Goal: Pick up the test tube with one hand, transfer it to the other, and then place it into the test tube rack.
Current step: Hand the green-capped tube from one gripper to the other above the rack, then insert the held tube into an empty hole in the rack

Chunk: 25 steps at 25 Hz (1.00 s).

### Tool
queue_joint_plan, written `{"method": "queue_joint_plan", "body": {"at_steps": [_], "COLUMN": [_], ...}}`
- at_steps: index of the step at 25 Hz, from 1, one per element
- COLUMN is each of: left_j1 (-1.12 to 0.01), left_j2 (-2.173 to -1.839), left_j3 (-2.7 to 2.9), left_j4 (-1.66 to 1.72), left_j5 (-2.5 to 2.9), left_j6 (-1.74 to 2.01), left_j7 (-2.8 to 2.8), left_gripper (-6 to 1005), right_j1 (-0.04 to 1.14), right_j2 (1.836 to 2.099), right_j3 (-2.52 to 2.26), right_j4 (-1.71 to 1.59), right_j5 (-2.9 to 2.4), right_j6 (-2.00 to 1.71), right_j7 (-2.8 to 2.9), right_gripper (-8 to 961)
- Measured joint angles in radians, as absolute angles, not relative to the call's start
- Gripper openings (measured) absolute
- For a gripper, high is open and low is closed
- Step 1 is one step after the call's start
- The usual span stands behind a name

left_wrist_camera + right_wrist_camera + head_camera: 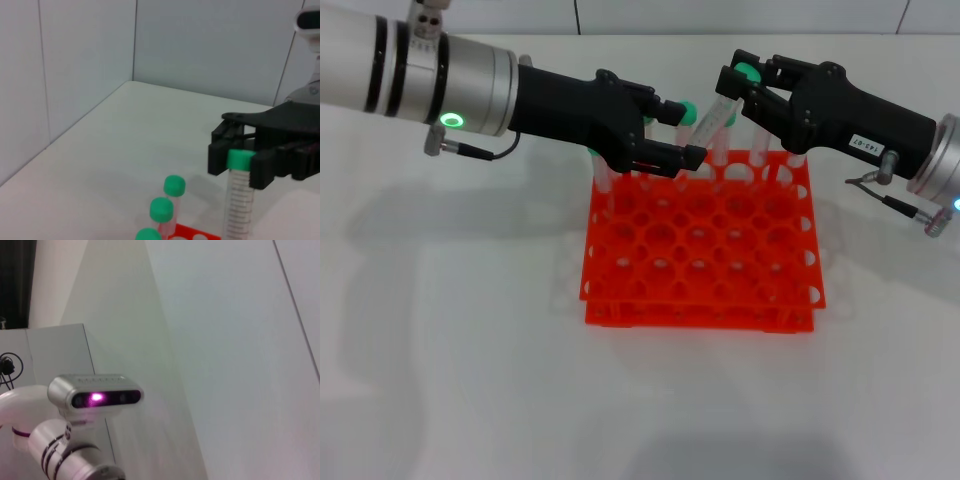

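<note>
Test tube [712, 124] sits in the upper middle of the head frame, tilted, just above the back edge of the test tube rack [700, 250]. You see the handover step in hand: the right gripper [745, 88] has its fingers closed on the green cap, clear in the left wrist frame. The left gripper [682, 135] is right beside the tube; it is opening and has let go. Next, you would need the left clear, then the rounded tip lined over a free hole and lowered upright. The tube is slim clear plastic; the rack is bright orange, gridded with round holes.
</note>
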<state>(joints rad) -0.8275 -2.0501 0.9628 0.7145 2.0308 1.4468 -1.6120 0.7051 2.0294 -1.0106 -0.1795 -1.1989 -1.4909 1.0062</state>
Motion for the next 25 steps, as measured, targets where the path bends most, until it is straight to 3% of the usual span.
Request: {"method": "queue_joint_plan", "body": {"at_steps": [6,11,25], "left_j1": [-0.76,-0.637,-0.178], "left_j2": [-2.061,-2.079,-2.081], "left_j3": [0.994,0.994,0.891], "left_j4": [0.927,1.189,1.446], "left_j5": [2.086,2.094,1.833], "left_j6": [1.493,1.56,1.609], "left_j7": [-1.757,-1.843,-1.757], "left_gripper": [758,888,882], "right_j1": [0.703,0.701,0.729], "right_j2": [2.025,2.02,2.01], "right_j3": [-1.012,-1.025,-1.138], "right_j4": [-0.181,-0.201,-0.348], "right_j5": [-1.205,-1.208,-1.241], "right_j6": [-1.497,-1.503,-1.454], "right_j7": [1.009,1.007,1.081], "right_gripper": [259,260,261]}}
